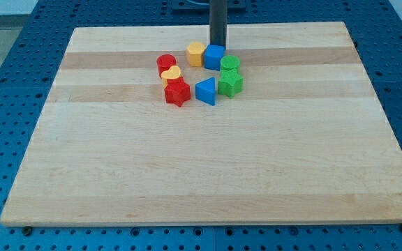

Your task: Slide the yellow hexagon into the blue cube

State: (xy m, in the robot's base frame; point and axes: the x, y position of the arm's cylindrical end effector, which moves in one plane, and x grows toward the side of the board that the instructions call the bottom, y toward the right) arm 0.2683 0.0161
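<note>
No pincer, just the rod; my tip sits right behind the blue cube. Yellow hexagon lies just to tip's view-left, apparently touching the cube already.

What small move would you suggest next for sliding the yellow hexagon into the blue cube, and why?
Probably none, or a slight retreat: the yellow hexagon already appears to touch the blue cube, and my tip sits just behind the cube.
</note>
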